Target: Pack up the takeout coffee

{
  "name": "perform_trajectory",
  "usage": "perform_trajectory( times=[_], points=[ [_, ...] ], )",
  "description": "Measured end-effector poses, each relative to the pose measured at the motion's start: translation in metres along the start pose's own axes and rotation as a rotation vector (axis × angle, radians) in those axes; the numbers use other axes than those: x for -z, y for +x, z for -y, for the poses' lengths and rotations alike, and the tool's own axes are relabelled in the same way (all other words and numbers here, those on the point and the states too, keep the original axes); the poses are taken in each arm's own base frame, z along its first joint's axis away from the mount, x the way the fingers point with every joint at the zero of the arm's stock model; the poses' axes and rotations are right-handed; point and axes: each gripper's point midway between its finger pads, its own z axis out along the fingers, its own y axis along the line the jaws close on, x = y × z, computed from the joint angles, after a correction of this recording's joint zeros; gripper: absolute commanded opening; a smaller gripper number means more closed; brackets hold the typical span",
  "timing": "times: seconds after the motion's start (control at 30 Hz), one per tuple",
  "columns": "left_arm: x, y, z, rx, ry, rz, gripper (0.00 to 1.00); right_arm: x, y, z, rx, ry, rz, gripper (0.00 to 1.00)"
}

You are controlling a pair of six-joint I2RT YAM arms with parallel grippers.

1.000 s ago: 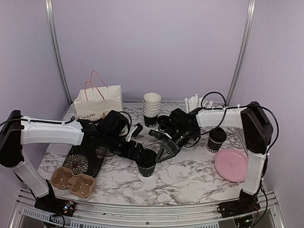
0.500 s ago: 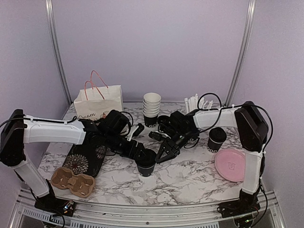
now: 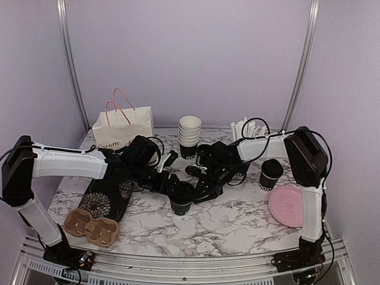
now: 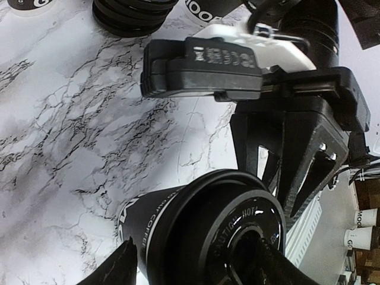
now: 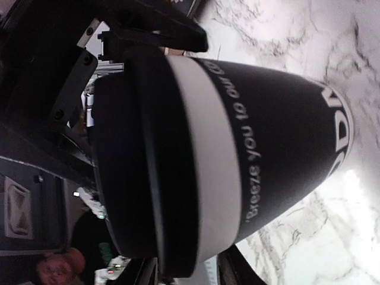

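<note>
Marble-veined desk (image 3: 237,222) under plain lilac walls: far left, a white paper bag (image 3: 122,127) stands at the back and a brown cardboard carrier (image 3: 90,227) lies near the front edge. At centre, the left tool (image 3: 176,190) straddles the lid of a black coffee cup (image 3: 181,206) standing upright on the desk, its lid partly hidden overhead by both tools. The right tool (image 3: 200,191) straddles the rim of the lid (image 4: 237,237); whether it grips cannot be made out. Behind is a stack of cups (image 3: 189,136); to the right, white straws (image 3: 246,127), a second lidded cup (image 3: 271,173) and a pink plate (image 3: 289,206).
</note>
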Motion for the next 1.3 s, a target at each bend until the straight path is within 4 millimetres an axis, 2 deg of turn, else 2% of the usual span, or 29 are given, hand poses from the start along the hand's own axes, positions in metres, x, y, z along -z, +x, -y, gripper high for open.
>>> perform_trajectory(
  times=[0.13,0.27,0.53,0.67,0.8,1.0,1.3],
  points=[
    [0.003,-0.003,-0.008,-0.007,-0.032,0.018,0.86,-0.001,-0.001,-0.002,0.131,0.13,-0.012,0.55],
    [0.003,-0.006,-0.011,-0.031,-0.056,0.031,0.93,-0.005,0.008,-0.013,0.263,0.232,-0.045,0.61],
    [0.019,-0.031,-0.014,-0.13,-0.153,0.098,0.97,0.008,0.018,-0.045,0.469,0.325,-0.047,0.61],
    [0.036,-0.051,-0.005,-0.182,-0.175,0.155,0.97,0.014,0.015,-0.053,0.525,0.349,-0.047,0.61],
    [0.051,-0.059,0.001,-0.21,-0.185,0.195,0.97,0.021,0.014,-0.057,0.558,0.366,-0.041,0.6],
    [0.047,-0.054,-0.003,-0.197,-0.192,0.171,0.96,0.036,0.011,-0.057,0.568,0.378,-0.014,0.59],
    [0.024,-0.04,-0.012,-0.157,-0.175,0.102,0.95,0.037,0.018,-0.049,0.557,0.377,-0.027,0.59]
  ],
)
